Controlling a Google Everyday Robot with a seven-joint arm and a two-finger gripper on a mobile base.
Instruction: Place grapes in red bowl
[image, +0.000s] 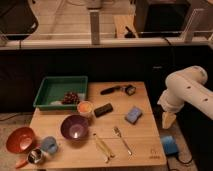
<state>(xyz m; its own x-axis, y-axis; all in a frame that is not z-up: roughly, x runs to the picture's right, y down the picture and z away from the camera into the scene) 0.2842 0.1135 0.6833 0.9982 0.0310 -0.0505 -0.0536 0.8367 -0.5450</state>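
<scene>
While hanging just past the right edge of the table (146, 134), pointed downward: gripper (168, 119), open or closed impossible to tell. Far to its left, grapes (71, 97) lying in a green tray (46, 90). Farther left still and nearer the camera, red bowl (20, 139) at the table corner. In between: blue sponge (133, 114) closest, then fork (121, 139), black block (103, 109), orange cup (85, 107), purple bowl (75, 127). Bare wood just left of the gripper.
</scene>
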